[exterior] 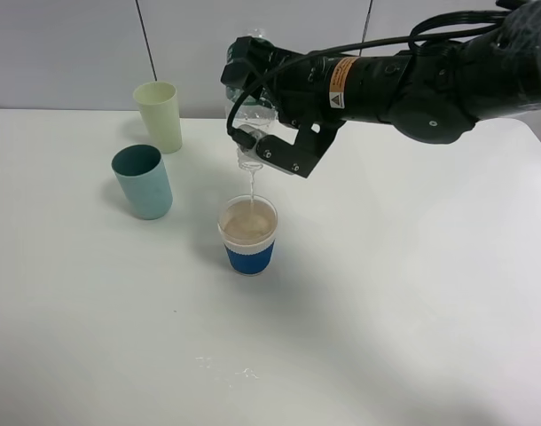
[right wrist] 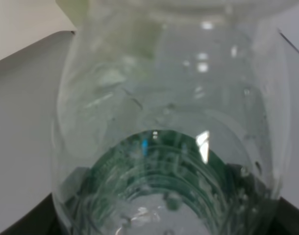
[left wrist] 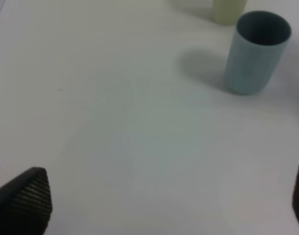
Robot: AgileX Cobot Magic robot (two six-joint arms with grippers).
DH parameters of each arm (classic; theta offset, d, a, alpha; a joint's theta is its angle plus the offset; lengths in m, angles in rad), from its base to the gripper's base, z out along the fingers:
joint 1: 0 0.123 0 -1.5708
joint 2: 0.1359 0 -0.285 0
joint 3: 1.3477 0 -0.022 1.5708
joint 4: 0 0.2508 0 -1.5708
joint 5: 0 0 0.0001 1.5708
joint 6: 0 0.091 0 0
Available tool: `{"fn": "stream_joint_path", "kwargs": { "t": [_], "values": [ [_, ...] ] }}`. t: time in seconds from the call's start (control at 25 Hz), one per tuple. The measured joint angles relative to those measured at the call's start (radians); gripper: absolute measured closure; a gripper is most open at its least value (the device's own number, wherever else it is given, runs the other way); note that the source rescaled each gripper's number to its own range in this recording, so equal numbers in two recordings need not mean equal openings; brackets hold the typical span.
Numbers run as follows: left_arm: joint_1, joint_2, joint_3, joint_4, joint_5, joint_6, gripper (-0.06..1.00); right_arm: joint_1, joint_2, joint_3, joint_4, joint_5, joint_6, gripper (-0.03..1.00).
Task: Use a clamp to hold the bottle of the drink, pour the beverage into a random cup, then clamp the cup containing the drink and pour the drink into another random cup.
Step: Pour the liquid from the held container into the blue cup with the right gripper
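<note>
My right gripper point(exterior: 258, 111) is shut on a clear plastic bottle point(exterior: 247, 160), tipped mouth-down above a paper cup with a blue sleeve point(exterior: 249, 238). A thin stream point(exterior: 251, 185) falls from the bottle into this cup, which holds a pale brownish liquid. In the right wrist view the bottle point(right wrist: 174, 122) fills the frame. My left gripper point(left wrist: 169, 200) hangs open over bare table, nothing between its fingertips point(left wrist: 27, 198). It does not show in the exterior view.
A teal cup point(exterior: 143, 182) and a pale green cup point(exterior: 159, 116) stand upright at the back left of the white table point(exterior: 412, 293). Both show in the left wrist view, teal cup point(left wrist: 255, 54) and green cup point(left wrist: 228, 11). A few droplets point(exterior: 226, 366) lie near the table's front.
</note>
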Motion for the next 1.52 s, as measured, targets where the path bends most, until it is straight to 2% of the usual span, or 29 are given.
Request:
{"fn": "stream_joint_path", "kwargs": {
  "t": [0.68,0.96,1.12,1.24,1.44,1.52],
  "values": [
    [0.0,0.0,0.0,0.0,0.0,0.0,-0.06,0.0,0.0,0.0,0.0,-0.002,-0.068,0.95],
    [0.0,0.0,0.0,0.0,0.0,0.0,-0.06,0.0,0.0,0.0,0.019,-0.016,-0.025,0.95],
    [0.0,0.0,0.0,0.0,0.0,0.0,-0.06,0.0,0.0,0.0,0.042,-0.02,0.168,0.95],
    [0.0,0.0,0.0,0.0,0.0,0.0,-0.06,0.0,0.0,0.0,0.046,-0.02,0.404,0.95],
    [0.0,0.0,0.0,0.0,0.0,0.0,-0.06,0.0,0.0,0.0,0.079,-0.017,0.88,0.95],
    [0.0,0.0,0.0,0.0,0.0,0.0,-0.06,0.0,0.0,0.0,0.086,-0.005,1.036,0.95]
  ]
}}
